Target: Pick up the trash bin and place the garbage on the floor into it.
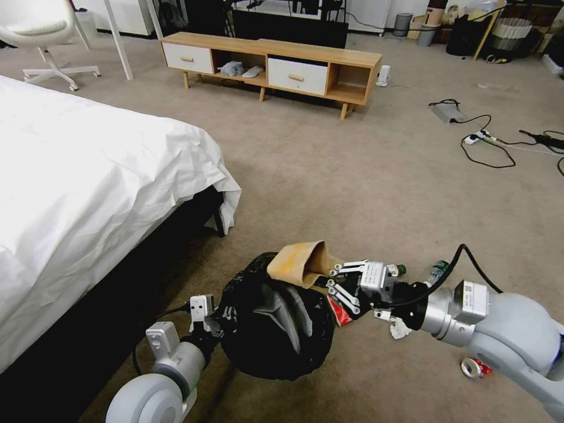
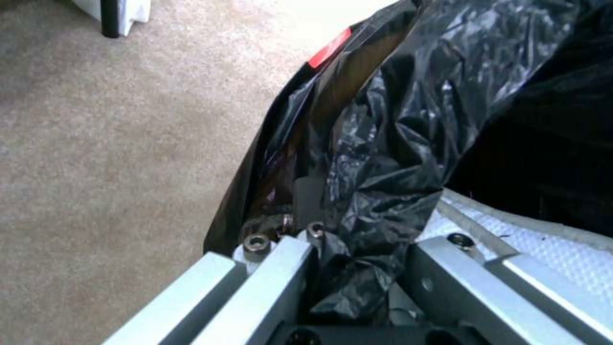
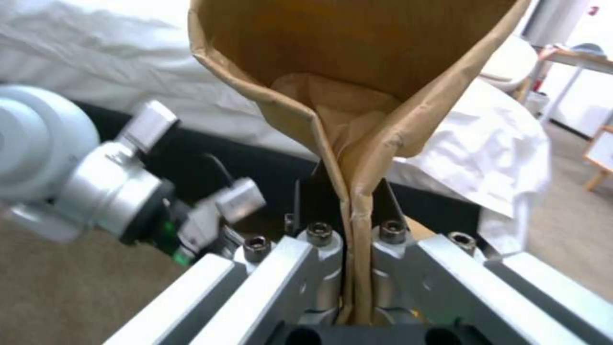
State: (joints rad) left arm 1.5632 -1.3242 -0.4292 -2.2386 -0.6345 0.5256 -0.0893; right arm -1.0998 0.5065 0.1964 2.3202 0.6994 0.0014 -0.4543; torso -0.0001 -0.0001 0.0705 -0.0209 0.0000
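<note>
Here the left gripper (image 1: 212,320) pinches the rim of the small round trash bin (image 1: 276,323), lined with crinkled glossy black plastic, held just above the beige-grey carpet floor (image 1: 352,176) beside the white-sheeted bed (image 1: 88,194). The right gripper (image 3: 351,239) is clamped on a folded edge of the brown paper bag (image 1: 299,264), which hangs over the bin's far rim. Judging by that, the bag should be centred over the opening before letting go, so it cannot slide off outside.

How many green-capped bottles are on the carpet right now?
1: one bottle just behind the right gripper. More may be hidden behind the arm.
</note>
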